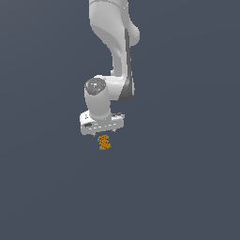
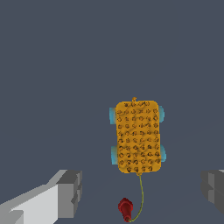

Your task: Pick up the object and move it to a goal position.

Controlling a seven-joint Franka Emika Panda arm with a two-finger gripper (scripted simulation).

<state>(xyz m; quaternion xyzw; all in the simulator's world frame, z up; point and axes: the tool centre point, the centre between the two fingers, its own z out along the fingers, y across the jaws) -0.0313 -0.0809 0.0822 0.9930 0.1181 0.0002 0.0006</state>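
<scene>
The object (image 1: pixel 104 142) is a small oblong orange block with a dark dotted pattern and teal bits at its sides. It lies on the dark grey floor just below my gripper (image 1: pixel 106 134). In the wrist view the block (image 2: pixel 138 136) lies flat, with a thin cord leading from one end to a small red piece (image 2: pixel 126 209). My gripper (image 2: pixel 142 192) is open wide and empty. One grey fingertip (image 2: pixel 71 192) shows at one side and the other at the opposite edge. The block sits just off the line between the fingers, and the cord runs through the gap.
The floor (image 1: pixel 187 187) is a plain dark grey surface on all sides. The white arm (image 1: pixel 115 42) rises behind the gripper toward the top of the exterior view.
</scene>
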